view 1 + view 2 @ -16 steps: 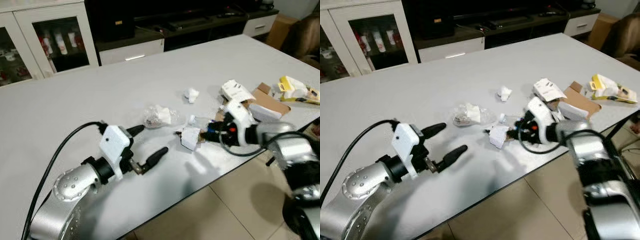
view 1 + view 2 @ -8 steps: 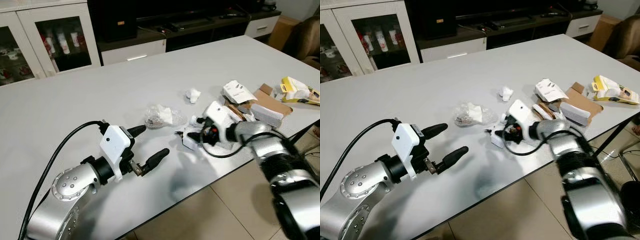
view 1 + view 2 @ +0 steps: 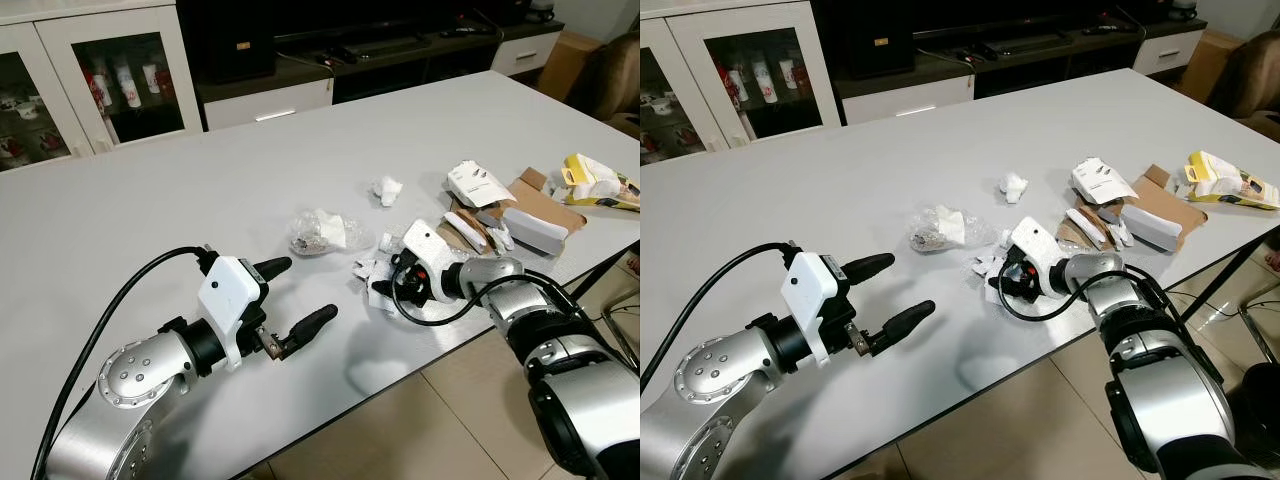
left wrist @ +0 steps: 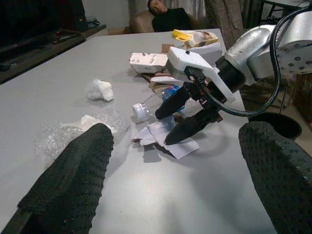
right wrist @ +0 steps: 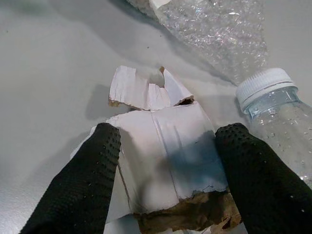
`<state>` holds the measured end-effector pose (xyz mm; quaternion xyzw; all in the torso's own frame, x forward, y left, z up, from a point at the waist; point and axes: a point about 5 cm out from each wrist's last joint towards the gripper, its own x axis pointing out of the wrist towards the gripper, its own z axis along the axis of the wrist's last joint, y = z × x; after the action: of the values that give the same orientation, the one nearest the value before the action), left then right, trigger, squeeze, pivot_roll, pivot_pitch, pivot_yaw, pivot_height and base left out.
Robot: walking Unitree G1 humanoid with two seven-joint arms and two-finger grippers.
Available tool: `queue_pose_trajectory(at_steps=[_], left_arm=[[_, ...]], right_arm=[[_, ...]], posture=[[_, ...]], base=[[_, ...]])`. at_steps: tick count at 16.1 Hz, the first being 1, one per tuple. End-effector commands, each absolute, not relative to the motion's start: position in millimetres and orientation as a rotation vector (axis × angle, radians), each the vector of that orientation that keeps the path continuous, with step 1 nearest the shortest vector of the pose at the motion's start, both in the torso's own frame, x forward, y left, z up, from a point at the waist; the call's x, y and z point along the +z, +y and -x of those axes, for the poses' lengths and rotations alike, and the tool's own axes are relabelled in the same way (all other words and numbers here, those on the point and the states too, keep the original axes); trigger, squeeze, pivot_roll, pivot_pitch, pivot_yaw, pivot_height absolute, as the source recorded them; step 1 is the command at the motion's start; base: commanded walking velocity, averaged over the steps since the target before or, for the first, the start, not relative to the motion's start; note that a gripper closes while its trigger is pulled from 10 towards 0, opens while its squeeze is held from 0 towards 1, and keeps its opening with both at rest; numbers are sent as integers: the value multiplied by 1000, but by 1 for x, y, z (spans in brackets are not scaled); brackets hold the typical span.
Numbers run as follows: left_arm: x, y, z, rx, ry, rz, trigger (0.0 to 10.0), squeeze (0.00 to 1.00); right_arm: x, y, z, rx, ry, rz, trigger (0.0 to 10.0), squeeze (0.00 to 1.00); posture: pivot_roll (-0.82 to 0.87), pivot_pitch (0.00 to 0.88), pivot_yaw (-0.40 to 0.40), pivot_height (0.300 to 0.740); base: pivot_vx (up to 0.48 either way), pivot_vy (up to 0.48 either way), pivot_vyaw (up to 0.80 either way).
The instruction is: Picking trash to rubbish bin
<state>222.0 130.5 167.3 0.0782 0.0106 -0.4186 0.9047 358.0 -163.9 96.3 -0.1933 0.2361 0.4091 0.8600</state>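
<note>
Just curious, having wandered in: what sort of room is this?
Probably a living or dining room in a home: a large white table, a glass-door cabinet holding bottles, and a low dark media unit.

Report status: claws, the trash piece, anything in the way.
Right claw open, straddling torn white cardboard scrap. Left claw open, idle above grey table. Clear plastic bottle beside the scrap.

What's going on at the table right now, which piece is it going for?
The right gripper is down on the white table, fingers open either side of a torn piece of white cardboard, not closed on it yet. A clear plastic bottle and a crumpled plastic wrap lie right beside it. The left gripper hovers open over the table, holding nothing. More cardboard and packaging sits near the table's right edge.
</note>
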Motion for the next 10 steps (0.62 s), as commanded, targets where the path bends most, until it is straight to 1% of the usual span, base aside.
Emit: queue_pose_trajectory(at_steps=[1, 2, 10], left_arm=[[168, 129, -219, -891, 28, -158, 10000, 0], [167, 128, -219, -893, 29, -159, 10000, 0], [168, 125, -220, -901, 23, -172, 10000, 0]], right_arm=[[92, -166, -356, 870, 542, 430, 10000, 0], [90, -167, -354, 888, 581, 422, 0, 0], [96, -163, -353, 989, 597, 345, 0, 0]], posture=[[81, 7, -10, 740], [79, 10, -9, 740], [70, 0, -3, 740]], base=[[0, 0, 0], [0, 0, 0], [0, 0, 0]])
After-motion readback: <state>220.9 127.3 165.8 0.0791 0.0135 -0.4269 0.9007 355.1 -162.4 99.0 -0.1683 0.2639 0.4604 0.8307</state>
